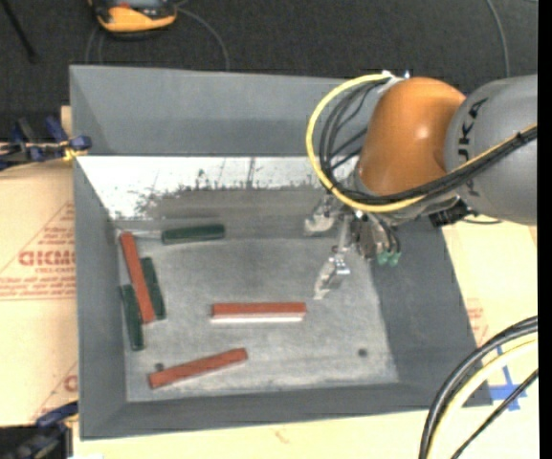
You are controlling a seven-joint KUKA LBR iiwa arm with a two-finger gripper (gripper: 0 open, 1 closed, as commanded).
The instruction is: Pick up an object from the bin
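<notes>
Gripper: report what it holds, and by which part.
Nothing shows in its grasp. The gripper hangs over bare bin floor, apart from the nearest red-and-white bar.

Grey KUKA arm [505, 151] w/ glossy orange wrist cover [405, 137], yellow & blk cables [314, 137] looped round, silver pincer [329, 283].

Gripper [331, 277] hangs, apparently just beside the middle red bar [258, 309].
</notes>
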